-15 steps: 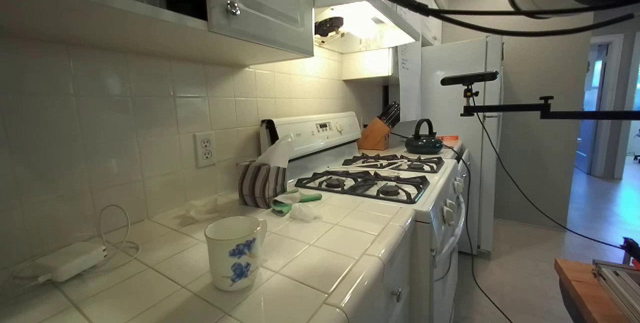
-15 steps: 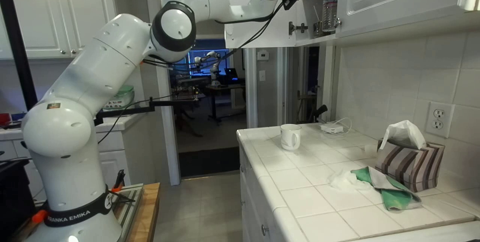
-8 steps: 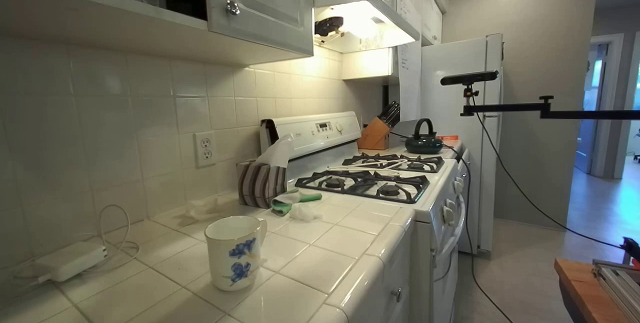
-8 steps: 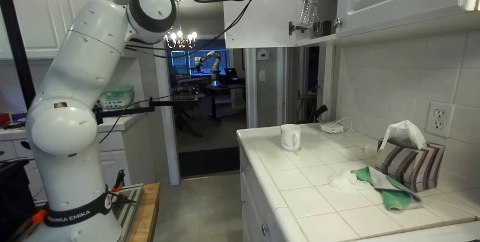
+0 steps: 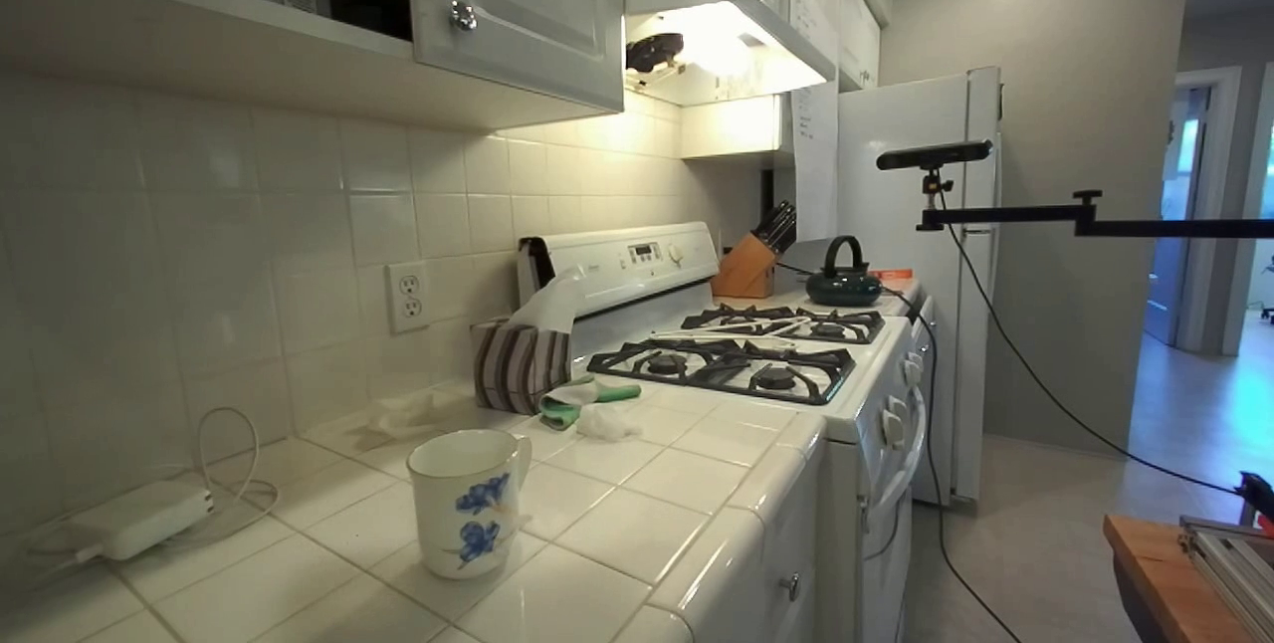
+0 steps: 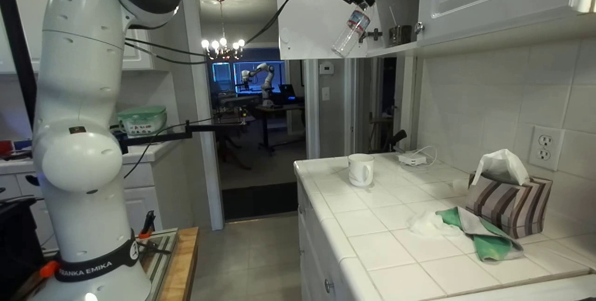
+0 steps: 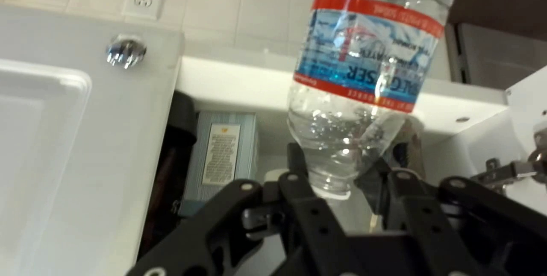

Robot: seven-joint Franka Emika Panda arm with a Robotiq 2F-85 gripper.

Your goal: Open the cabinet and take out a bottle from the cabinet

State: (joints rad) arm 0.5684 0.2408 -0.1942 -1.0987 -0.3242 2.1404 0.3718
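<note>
I could see the gripper (image 7: 336,165) pinched in on the neck of the clear bottle (image 6: 353,30) — its fingers (image 7: 296,158) parted only by what they held. The bottle hung tilted, base downward, out in front of the open cabinet (image 6: 392,51) — and below, a white mug (image 6: 358,171) stood upright on the tiled counter (image 6: 391,249).

The raised arm (image 6: 79,91) points its clamped end effector (image 7: 335,171) downward.

Wht tile wall (image 6: 489,110), lit chandelier (image 6: 223,51) in bkgd
</note>
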